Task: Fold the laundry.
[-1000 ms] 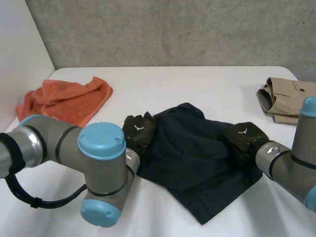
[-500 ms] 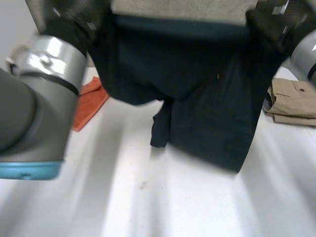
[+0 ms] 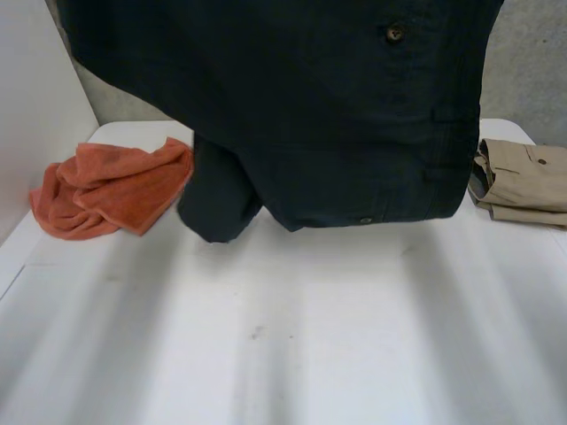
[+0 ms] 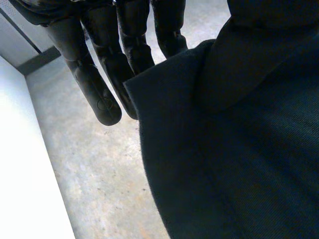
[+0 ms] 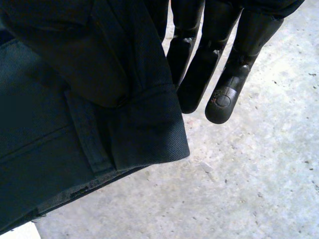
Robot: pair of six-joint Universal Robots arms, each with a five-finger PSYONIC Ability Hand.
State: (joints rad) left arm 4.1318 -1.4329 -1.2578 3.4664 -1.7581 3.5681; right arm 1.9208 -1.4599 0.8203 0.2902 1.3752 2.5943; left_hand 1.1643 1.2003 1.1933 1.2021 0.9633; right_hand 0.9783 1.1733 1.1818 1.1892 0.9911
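Dark garment [image 3: 292,115] hung spread across the upper part of the head view, lifted clear of the counter [image 3: 292,345]; lower edge ending above mid-frame, with one limp fold drooping lower at centre left; button [image 3: 393,34] at upper right.

Orange towel [image 3: 106,190] crumpled at the left of the frame and folded khaki garment [image 3: 523,181] at the right edge, both lying on the counter.

Left wrist view: left robot hand [image 4: 107,74] with straight fingers, one edge of the dark garment lying across them and covering the inner ones; judged a flat pinch of the cloth, the thumb not made out.

Right wrist view: right robot hand [image 5: 234,64] likewise straight-fingered, a thick hemmed corner of the garment drawn in against the fingers beside a dark rounded bulk; again judged a pinch on the cloth.

Handling, as a judgement: soft woven cloth, light, with no stiffness of its own; sagging between the two holds and folding wherever unsupported; thick seams and hemmed band offering the firmest purchase, so best taken at the two corners of one edge; some risk of slipping out of a straight-fingered pinch.

Step judged in hand: garment held up spread, ready for laying flat on the counter.
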